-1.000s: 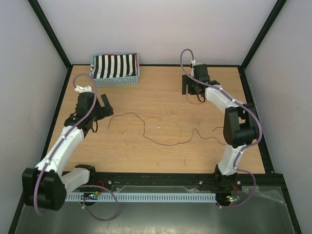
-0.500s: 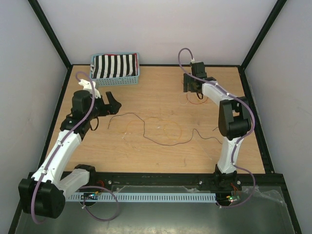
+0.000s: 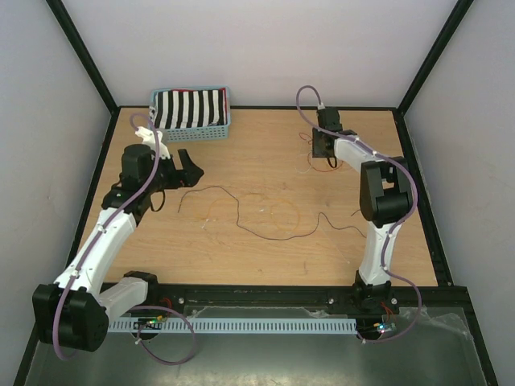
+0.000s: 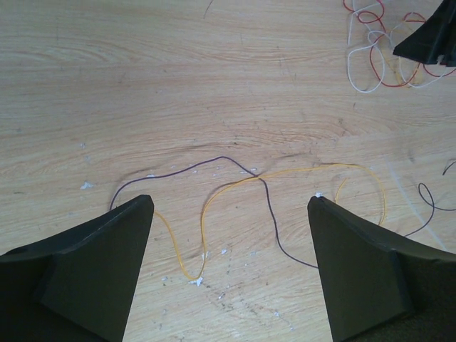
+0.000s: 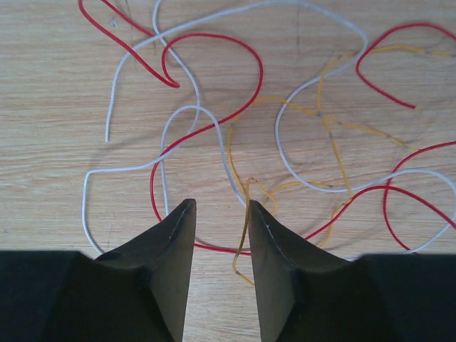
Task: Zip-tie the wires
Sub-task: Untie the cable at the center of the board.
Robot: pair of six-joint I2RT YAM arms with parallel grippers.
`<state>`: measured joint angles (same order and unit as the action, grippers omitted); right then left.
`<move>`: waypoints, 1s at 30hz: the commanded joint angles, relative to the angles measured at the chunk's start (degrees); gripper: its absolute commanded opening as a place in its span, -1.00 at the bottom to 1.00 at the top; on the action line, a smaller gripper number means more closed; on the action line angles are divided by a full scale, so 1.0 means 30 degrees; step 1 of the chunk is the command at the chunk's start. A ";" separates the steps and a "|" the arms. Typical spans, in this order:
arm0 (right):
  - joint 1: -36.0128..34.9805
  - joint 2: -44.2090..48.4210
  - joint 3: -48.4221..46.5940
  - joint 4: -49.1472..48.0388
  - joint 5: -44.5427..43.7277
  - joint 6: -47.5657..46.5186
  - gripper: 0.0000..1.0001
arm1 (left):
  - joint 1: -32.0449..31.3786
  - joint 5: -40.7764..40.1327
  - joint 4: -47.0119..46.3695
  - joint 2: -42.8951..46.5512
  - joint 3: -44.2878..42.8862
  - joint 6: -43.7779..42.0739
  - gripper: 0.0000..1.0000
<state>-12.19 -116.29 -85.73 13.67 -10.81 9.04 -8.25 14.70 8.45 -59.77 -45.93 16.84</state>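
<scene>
1. Top external view: the wires [image 4: 262, 184] are spread across the desk [image 3: 265, 169], dark and orange strands running left to right.
2. The left gripper [image 4: 229, 199] is held over their left end, jaws wide open.
3. Farther back, the jaws of the right gripper [image 5: 221, 202] are set narrowly apart, with a yellow strand [image 5: 246, 214] lying lengthwise in the gap. Red and white loops are tangled just ahead.
4. The basket [image 3: 193, 133] is set far left, well apart.

In the right wrist view the wires [image 5: 211, 34] run off the top and right edges, some ends in view.
</scene>
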 commanded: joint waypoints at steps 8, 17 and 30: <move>0.0063 0.1666 -0.0338 0.1197 -0.0262 -0.0613 -0.83 | -0.0162 0.1601 -0.0557 -0.0019 -0.1450 -0.0630 0.78; 0.0081 0.5172 -0.1361 0.2212 -0.0235 -0.1522 -1.00 | -0.0895 0.4090 -0.0534 -0.1320 -0.3518 -0.1763 0.79; 0.0077 0.9335 -0.6061 0.2972 0.6062 -0.1861 -1.00 | -0.2267 0.7906 -0.4572 -0.5603 -0.7817 -0.1289 0.97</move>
<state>-12.01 -92.79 -100.09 21.23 1.32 4.40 -14.87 33.98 1.10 -73.93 -65.49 10.85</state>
